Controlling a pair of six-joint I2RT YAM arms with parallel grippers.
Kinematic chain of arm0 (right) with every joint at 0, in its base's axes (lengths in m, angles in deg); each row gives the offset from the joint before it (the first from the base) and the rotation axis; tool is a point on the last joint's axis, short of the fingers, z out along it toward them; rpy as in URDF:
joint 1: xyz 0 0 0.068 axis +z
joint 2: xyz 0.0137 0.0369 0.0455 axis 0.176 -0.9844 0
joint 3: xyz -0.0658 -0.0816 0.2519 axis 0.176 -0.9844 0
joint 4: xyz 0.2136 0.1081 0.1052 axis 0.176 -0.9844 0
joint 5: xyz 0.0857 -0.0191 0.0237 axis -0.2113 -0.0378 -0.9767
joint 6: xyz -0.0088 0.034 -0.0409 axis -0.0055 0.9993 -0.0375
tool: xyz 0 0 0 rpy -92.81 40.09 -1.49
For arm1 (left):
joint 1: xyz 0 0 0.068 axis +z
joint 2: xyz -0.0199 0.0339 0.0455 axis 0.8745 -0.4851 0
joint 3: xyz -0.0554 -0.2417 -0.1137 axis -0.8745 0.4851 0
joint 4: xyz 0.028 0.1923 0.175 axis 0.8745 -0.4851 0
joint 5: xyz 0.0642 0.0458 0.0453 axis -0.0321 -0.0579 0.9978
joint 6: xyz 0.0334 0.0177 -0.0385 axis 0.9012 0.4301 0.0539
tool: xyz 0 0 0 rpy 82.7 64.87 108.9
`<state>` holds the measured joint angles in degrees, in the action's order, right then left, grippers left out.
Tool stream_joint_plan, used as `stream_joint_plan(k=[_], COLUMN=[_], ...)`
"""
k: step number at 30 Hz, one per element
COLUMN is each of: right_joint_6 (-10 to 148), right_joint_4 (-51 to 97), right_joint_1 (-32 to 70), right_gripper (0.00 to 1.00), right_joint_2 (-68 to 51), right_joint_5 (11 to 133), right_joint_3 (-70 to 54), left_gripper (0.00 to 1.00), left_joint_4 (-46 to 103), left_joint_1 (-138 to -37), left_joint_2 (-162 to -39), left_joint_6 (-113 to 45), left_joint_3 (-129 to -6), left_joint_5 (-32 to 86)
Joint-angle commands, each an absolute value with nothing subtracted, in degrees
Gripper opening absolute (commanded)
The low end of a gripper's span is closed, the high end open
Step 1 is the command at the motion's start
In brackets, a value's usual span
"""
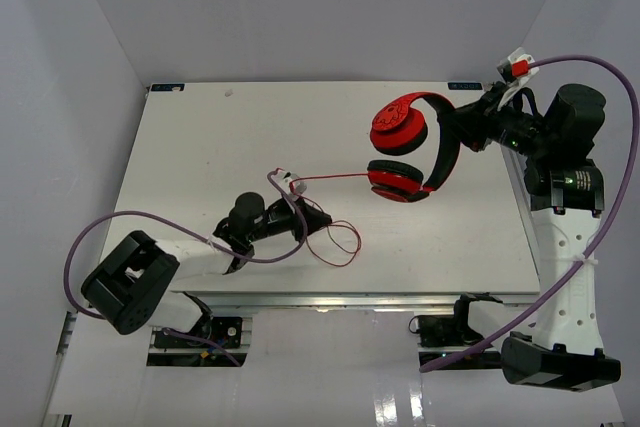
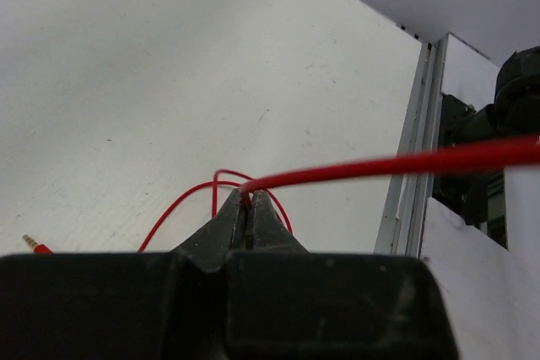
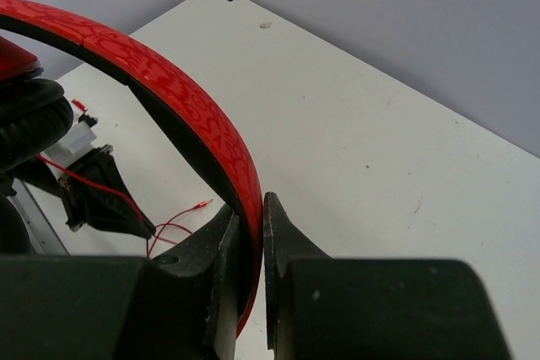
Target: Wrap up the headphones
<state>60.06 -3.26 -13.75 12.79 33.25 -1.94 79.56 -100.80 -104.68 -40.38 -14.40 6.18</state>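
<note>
Your right pincer is shut on the headband. It holds the headphones at upper right of the top view, apparently off the table, with the earcups pointing left. Your left pincer is shut on the cable at lower centre-left. The run to the lower earcup looks taut, while slack loops and the plug lie on the table.

Risks, as judged:
- If you spread the arms, the thin cable may slip from the tips or strain at the earcup.
- The headband grip is narrow, so the headphones may swivel.
- No turn appears wound yet.
</note>
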Motion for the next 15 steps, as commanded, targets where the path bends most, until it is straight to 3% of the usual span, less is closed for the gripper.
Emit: stream_joint_plan(k=[1, 8, 15], right_joint_6=[55.4, 41.1, 31.4], right_joint_4=[-4.0, -11.6, -16.5], right_joint_1=[-13.8, -13.8, -13.8], right_gripper=[0.08, 0.08, 0.08], right_joint_2=[15.1, 17.2, 18.3], right_joint_5=[28.2, 35.3, 38.7], right_joint_3=[-0.9, -2.1, -6.1], left_gripper=[0.00, 0.00, 0.00], left_joint_4=[55.7, 37.9, 20.8], left_joint_1=[-96.9, -90.6, -89.8], left_joint_2=[-103.7, -103.6, -102.9], left_joint_6=[-34.7, -28.8, -23.6], left_joint_3=[-24.0, -34.3, -44.7], left_joint_5=[-1.0, -4.2, 6.9])
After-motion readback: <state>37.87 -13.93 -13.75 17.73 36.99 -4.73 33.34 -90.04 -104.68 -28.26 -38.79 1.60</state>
